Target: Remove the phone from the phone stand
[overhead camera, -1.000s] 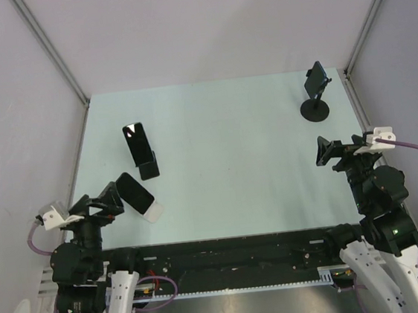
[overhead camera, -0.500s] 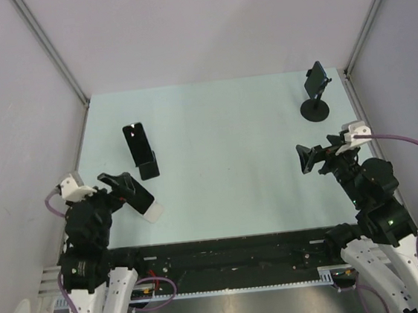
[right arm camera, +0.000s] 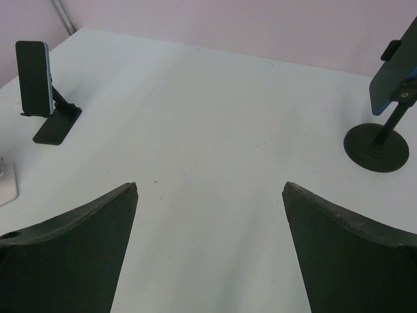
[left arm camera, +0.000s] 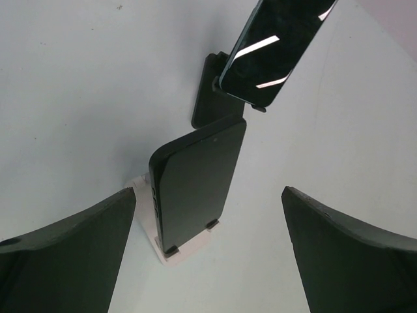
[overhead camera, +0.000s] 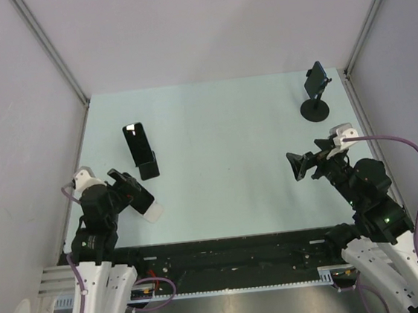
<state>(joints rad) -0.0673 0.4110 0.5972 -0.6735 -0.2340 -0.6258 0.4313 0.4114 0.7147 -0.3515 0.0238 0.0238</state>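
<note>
Three phones stand in stands. A black phone [left arm camera: 195,182] leans in a low white stand [left arm camera: 186,246] at the near left [overhead camera: 138,196]. Right in front of it my left gripper [left arm camera: 208,190] [overhead camera: 125,186] is open, apart from the phone. Behind it, a glossy black phone [overhead camera: 136,139] [left arm camera: 277,45] rests on a black folding stand [overhead camera: 149,166]. At the far right a third phone [overhead camera: 316,78] [right arm camera: 394,72] is clamped on a pole stand with a round base [overhead camera: 315,110]. My right gripper [overhead camera: 303,163] [right arm camera: 210,185] hangs open over bare table, holding nothing.
The pale table [overhead camera: 230,139] is walled by grey panels on three sides, with metal posts at the back corners [overhead camera: 84,102]. The right wrist view shows the folding stand's phone [right arm camera: 34,77] far left and the white stand's corner [right arm camera: 6,182] at the edge.
Both arms have swung inward. The left gripper has turned right toward the phone on the white stand. The right gripper has moved left. Both stay open; no phone has moved.
</note>
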